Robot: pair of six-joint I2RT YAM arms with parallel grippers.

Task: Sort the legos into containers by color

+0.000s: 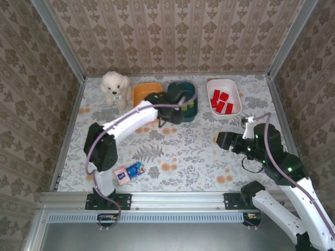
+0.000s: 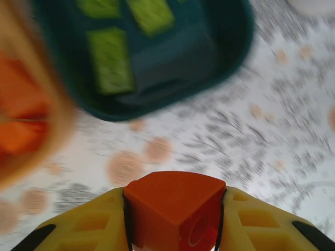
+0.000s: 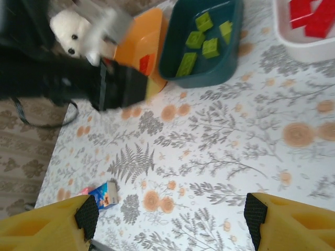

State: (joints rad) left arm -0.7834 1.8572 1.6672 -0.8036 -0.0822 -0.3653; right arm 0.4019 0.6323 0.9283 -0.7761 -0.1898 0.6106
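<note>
A floral-print surface (image 1: 183,151) is lying inside damask-papered walls. The left gripper's (image 2: 175,212) jaws are clamping an orange-red brick (image 2: 172,196) at the near-left edge of the dark teal tub (image 1: 196,99), which is holding lime green bricks (image 2: 109,60). The right gripper's (image 3: 170,214) jaws are gaping wide and empty, well right of that tub. An orange tub (image 1: 144,91) and a plush dog (image 1: 115,88) are sitting to its left, and a white tub (image 1: 236,97) with red bricks (image 1: 221,102) to its right.

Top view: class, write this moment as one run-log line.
left gripper: shut on orange brick | right gripper: open | teal tub: green bricks
</note>
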